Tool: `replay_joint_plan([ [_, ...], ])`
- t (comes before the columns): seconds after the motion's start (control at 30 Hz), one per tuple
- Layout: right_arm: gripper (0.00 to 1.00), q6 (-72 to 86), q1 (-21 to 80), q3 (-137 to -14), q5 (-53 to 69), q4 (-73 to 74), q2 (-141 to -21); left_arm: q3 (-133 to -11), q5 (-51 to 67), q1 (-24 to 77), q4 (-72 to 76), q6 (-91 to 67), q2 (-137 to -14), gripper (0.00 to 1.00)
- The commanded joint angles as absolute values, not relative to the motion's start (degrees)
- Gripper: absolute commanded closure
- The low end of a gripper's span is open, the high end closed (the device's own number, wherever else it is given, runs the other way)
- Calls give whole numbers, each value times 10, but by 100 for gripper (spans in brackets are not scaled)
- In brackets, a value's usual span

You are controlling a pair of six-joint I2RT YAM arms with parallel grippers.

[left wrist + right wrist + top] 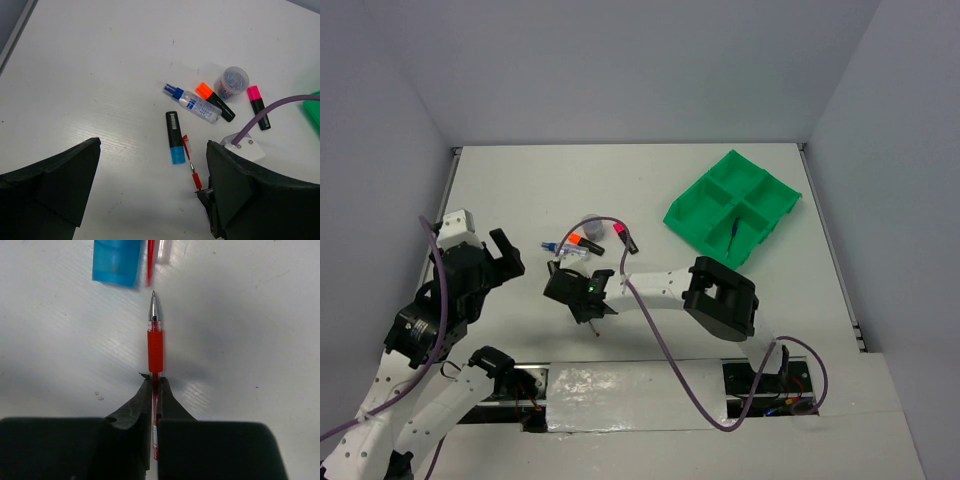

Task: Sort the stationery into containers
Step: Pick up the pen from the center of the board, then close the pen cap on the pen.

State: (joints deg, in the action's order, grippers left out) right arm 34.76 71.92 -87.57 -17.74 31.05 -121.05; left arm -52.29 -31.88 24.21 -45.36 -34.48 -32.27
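Note:
My right gripper (578, 292) (155, 385) is shut on a thin red pen (155, 347), at or just above the table; the pen also shows in the left wrist view (193, 170). Past its tip lie a blue-ended black highlighter (174, 137) and a red cap (186, 146). Farther on lie a clear-blue tube (192, 105), an orange-ended highlighter (215, 100), a grey round piece (231, 82) and a pink-ended highlighter (258, 106). The green tray (700, 215) stands at the far right with a blue pen (733, 232) in one compartment. My left gripper (502, 255) (150, 190) is open and empty, left of the items.
A purple cable (650, 320) loops from the right wrist across the table toward the arm bases. Grey walls close the table on the left, back and right. The right arm (720, 295) stretches across the table in front of the tray and the items.

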Motion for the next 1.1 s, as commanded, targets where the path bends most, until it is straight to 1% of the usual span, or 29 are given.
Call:
replay_joint_plan([
  [0.0,100,367,723,-789,-113,307,-1194,-520,-315,242,-434,-331,-314,1],
  [0.07,100,378,715,-737,-115,284,-1165,-519,-309,246,-432,-328,-316,1],
  [0.13,100,385,701,-702,-136,269,-1104,-518,-297,251,-422,-322,-323,1],
  [0.17,100,392,694,-671,-150,269,-1080,-517,-278,253,-417,-317,-328,1],
  [0.2,100,395,682,-658,-164,270,-1030,-519,-265,254,-413,-311,-335,1],
  [0.27,100,397,671,-632,-212,288,-980,-531,-249,255,-428,-315,-376,1],
  [0.3,100,396,660,-628,-226,298,-940,-538,-252,255,-443,-349,-397,1],
  [0.33,100,394,654,-626,-254,309,-923,-547,-250,255,-457,-368,-441,1],
  [0.37,100,391,650,-623,-268,335,-909,-545,-242,255,-457,-380,-459,1],
  [0.43,100,388,636,-614,-300,364,-869,-526,-199,255,-440,-430,-506,1],
  [0.53,100,379,615,-584,-301,355,-804,-485,-160,256,-386,-505,-541,1],
  [0.63,100,365,607,-529,-276,318,-756,-466,-184,262,-373,-599,-565,2],
  [0.7,100,365,605,-519,-277,317,-746,-466,-213,275,-380,-664,-586,3],
  [0.73,100,364,606,-511,-277,318,-743,-471,-242,290,-385,-684,-597,8],
  [0.8,100,362,606,-500,-281,316,-740,-489,-249,296,-389,-704,-637,13],
  [0.9,100,354,606,-490,-276,309,-736,-522,-244,297,-398,-708,-705,13],
  [1.07,100,346,605,-473,-281,297,-721,-559,-239,297,-405,-722,-787,16],
])
